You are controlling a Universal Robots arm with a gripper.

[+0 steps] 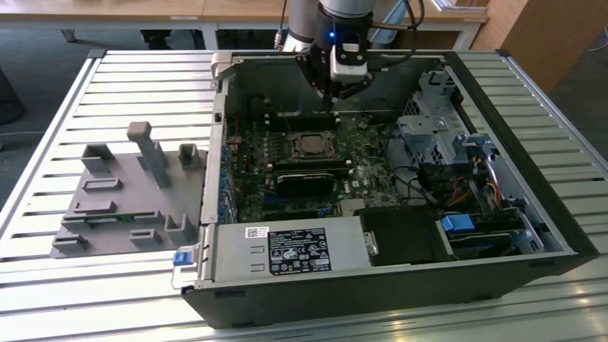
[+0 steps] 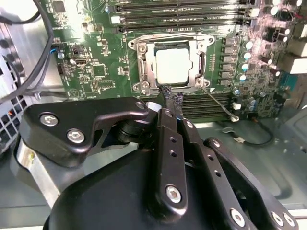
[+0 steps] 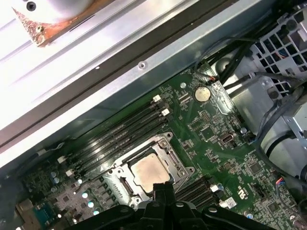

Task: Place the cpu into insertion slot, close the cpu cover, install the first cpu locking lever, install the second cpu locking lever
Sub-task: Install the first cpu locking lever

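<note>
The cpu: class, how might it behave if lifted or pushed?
The cpu is a flat square: probably stiff, light, won't roll. Its smooth metal top may be slippery. The cpu cover frames it, likely blocking sideways pushes.

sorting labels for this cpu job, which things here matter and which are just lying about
For the job:
cpu
cpu cover framing it
thin locking lever sticking out at an angle
claw close by the cover

Lying about:
power supply box
grey holder block
coin battery
</note>
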